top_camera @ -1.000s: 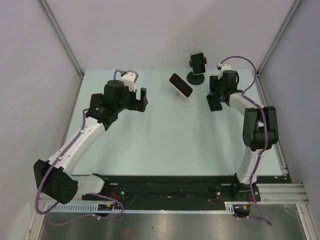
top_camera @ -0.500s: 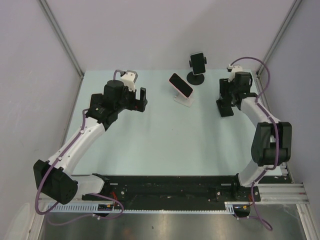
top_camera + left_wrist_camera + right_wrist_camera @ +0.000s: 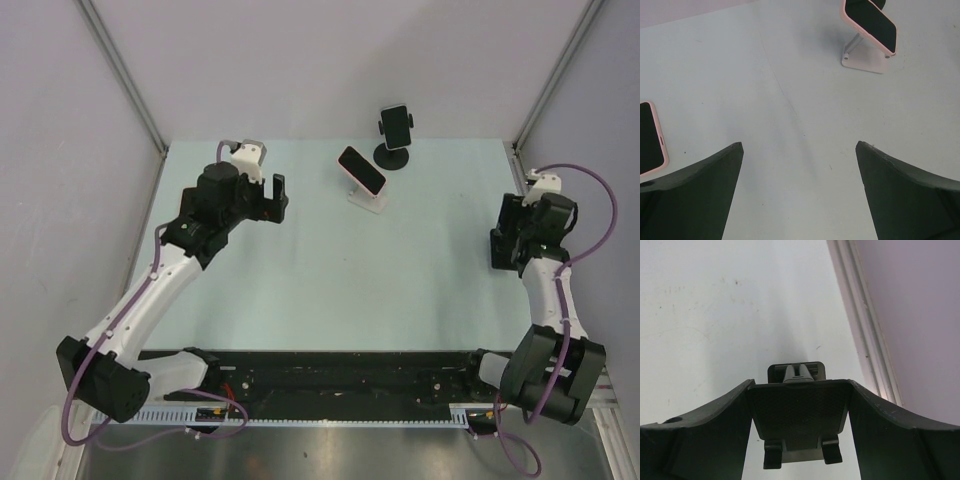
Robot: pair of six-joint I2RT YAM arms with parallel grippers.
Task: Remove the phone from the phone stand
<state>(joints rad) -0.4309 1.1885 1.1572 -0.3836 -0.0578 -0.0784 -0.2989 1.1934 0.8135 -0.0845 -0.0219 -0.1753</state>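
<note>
Observed: the pink phone [image 3: 361, 170] sits tilted on the white stand [image 3: 372, 203], at the far middle of the counter [image 3: 330, 270], screen facing up and toward the arms. No tool is in contact with it. Just behind it, a dark phone [image 3: 396, 124] is held upright in a black stand [image 3: 391, 156] with a round base. The left tool [image 3: 272, 198] hangs over the far left part of the counter, pointing toward the white stand but well apart from it. Its fingers [image 3: 700, 190] are spread wide with only bare counter between them. The left wrist view also shows a third phone [image 3: 649, 137], pink-edged and lying flat on the counter beside the left finger. From above this phone is only partly hidden under the arm. The right tool [image 3: 503, 247] is at the right edge of the counter, close to the rail and well apart from both stands. It is clamped on a black plate [image 3: 799, 412], which is textured, has two small hooks at its near edge, and touches both fingers. What the plate belongs to cannot be told.
</note>
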